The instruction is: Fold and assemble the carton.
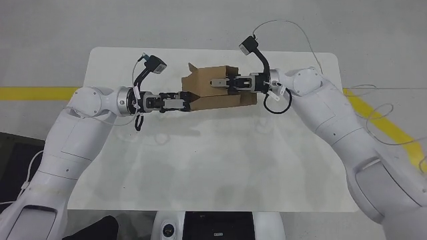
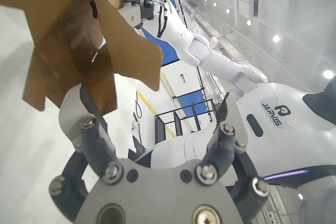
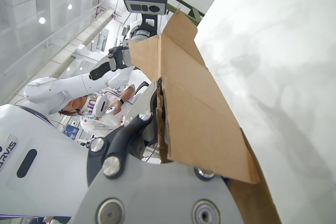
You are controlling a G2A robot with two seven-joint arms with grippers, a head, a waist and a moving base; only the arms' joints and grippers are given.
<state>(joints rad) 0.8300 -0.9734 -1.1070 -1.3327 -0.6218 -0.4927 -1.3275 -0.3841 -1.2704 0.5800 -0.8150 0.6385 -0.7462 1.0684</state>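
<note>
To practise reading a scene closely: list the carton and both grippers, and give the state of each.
carton, partly folded, flaps spread open, not closed up.
left gripper, open, at the carton's loose flaps.
right gripper, shut on a wall at the carton's other end.
</note>
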